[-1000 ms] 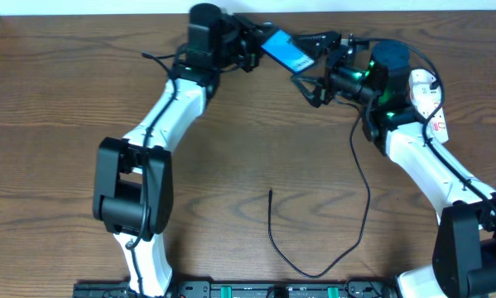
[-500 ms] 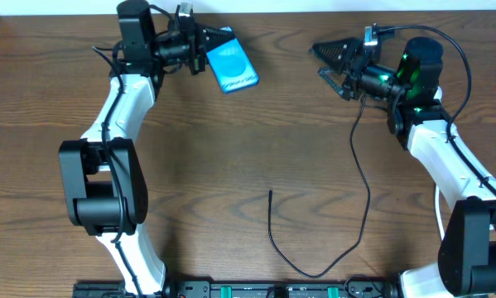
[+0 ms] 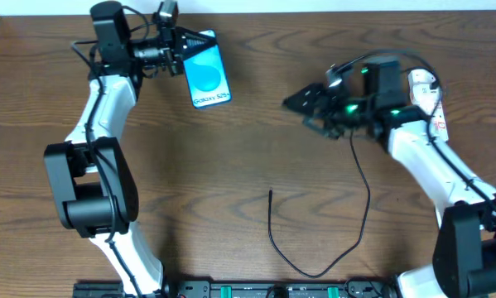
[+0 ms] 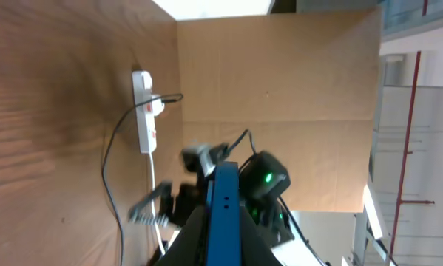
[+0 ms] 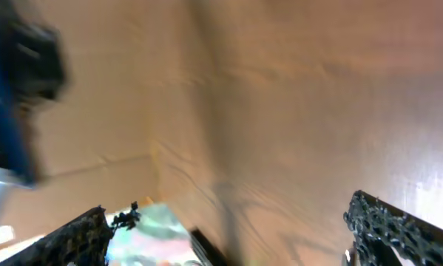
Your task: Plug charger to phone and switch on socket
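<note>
My left gripper [image 3: 181,55] is shut on the top end of the phone [image 3: 206,74] and holds it above the table at the back left, blue screen up. In the left wrist view the phone [image 4: 225,210] shows edge-on between my fingers [image 4: 195,236]. My right gripper [image 3: 301,106] is open and empty, right of centre; its fingers [image 5: 387,222] stand wide apart. The socket [image 3: 430,95] lies at the back right and also shows in the left wrist view [image 4: 143,111]. The charger cable [image 3: 365,199] runs from it in a loop to its plug tip [image 3: 270,193] on the table.
The right arm [image 3: 434,165] lies over the charger cable near the socket. A cardboard wall [image 4: 280,81] stands along the right side of the table. The table's back edge [image 3: 314,10] is close behind the left gripper. The right wrist view is blurred.
My left arm has carried the phone from the back centre to the back left. My right gripper, open throughout, has swung from the back down toward the table's middle.
</note>
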You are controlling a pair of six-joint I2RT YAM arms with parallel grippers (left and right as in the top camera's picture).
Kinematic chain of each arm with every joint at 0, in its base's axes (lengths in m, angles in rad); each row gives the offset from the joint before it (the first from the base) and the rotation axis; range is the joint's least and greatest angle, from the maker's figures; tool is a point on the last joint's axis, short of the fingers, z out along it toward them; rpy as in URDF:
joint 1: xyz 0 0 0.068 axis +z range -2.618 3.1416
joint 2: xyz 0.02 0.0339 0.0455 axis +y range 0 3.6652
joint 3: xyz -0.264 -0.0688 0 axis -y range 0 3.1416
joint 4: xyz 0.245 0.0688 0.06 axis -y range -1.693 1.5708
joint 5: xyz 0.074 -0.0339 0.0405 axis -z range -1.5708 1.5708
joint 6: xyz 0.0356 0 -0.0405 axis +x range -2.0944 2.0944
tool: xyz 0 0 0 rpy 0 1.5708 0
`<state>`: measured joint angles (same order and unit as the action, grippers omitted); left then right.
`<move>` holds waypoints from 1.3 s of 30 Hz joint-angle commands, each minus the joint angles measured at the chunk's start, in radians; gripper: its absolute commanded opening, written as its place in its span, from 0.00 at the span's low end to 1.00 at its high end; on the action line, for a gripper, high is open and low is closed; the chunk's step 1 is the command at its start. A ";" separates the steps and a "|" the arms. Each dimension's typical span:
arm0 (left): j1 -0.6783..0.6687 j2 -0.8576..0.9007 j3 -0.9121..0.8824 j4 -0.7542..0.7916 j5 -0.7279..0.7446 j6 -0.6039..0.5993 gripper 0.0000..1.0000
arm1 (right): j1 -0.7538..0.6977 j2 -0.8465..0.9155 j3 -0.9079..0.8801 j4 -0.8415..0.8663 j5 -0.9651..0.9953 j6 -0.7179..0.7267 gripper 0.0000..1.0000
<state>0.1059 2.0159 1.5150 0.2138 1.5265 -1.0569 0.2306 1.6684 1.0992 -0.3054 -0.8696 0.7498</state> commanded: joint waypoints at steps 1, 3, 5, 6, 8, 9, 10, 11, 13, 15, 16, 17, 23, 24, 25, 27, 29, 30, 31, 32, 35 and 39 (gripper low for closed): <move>0.019 -0.030 -0.007 0.004 0.047 0.025 0.07 | 0.101 -0.013 0.008 -0.100 0.160 -0.054 0.99; 0.025 -0.030 -0.007 0.005 0.047 0.026 0.07 | 0.158 -0.013 0.008 -0.188 0.251 -0.012 0.99; 0.028 -0.030 -0.007 0.004 0.047 0.028 0.07 | 0.208 -0.013 0.008 -0.251 0.330 0.043 0.99; 0.029 -0.030 -0.007 0.004 0.047 0.028 0.08 | 0.237 -0.013 0.008 -0.283 0.372 0.074 0.99; 0.029 -0.030 -0.007 0.005 0.047 0.028 0.07 | 0.277 -0.013 0.008 -0.320 0.425 0.108 0.99; 0.029 -0.030 -0.007 0.004 0.047 0.028 0.07 | 0.301 -0.013 0.008 -0.345 0.464 0.130 0.99; 0.029 -0.030 -0.007 0.004 0.047 0.028 0.07 | 0.321 -0.013 0.008 -0.366 0.502 0.154 0.99; 0.029 -0.030 -0.007 0.005 0.047 0.028 0.07 | 0.338 -0.013 0.008 -0.381 0.533 0.175 0.99; 0.029 -0.030 -0.007 0.005 0.047 0.028 0.07 | 0.372 -0.013 0.006 -0.397 0.591 0.209 0.99; 0.029 -0.030 -0.007 0.005 0.047 0.029 0.07 | 0.400 -0.010 0.003 -0.397 0.622 0.236 0.99; 0.029 -0.030 -0.007 0.005 0.047 0.032 0.07 | 0.418 -0.004 0.002 -0.397 0.639 0.256 0.99; 0.029 -0.030 -0.007 0.005 0.047 0.033 0.07 | 0.434 0.002 0.002 -0.396 0.650 0.272 0.99; 0.029 -0.030 -0.007 0.005 0.047 0.033 0.07 | 0.511 0.094 0.002 -0.393 0.660 0.292 0.99; 0.029 -0.030 -0.007 0.005 0.047 0.033 0.07 | 0.518 0.116 0.002 -0.395 0.658 0.302 0.99; 0.029 -0.030 -0.007 0.005 0.047 0.033 0.07 | 0.525 0.138 0.002 -0.395 0.656 0.305 0.99; 0.029 -0.030 -0.007 0.005 0.047 0.034 0.08 | 0.532 0.175 0.002 -0.394 0.650 0.305 0.99; 0.029 -0.030 -0.007 0.005 0.047 0.042 0.07 | 0.534 0.208 0.002 -0.391 0.650 0.305 0.99; 0.029 -0.030 -0.007 0.005 0.047 0.052 0.08 | 0.534 0.225 0.002 -0.387 0.649 0.305 0.99; 0.029 -0.030 -0.007 0.005 0.047 0.059 0.07 | 0.534 0.234 0.002 -0.386 0.645 0.305 0.97; 0.029 -0.030 -0.007 0.005 0.047 0.062 0.07 | 0.533 0.243 0.002 -0.386 0.639 0.305 0.93; 0.028 -0.030 -0.007 0.005 0.047 0.062 0.07 | 0.528 0.249 0.002 -0.387 0.631 0.304 0.79; 0.029 -0.030 -0.007 0.005 0.047 0.062 0.08 | 0.529 0.249 0.002 -0.388 0.631 0.305 0.56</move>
<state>0.1303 2.0159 1.5131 0.2134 1.5414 -1.0122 0.7567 1.8702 1.1175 -0.6956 -0.2489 1.0512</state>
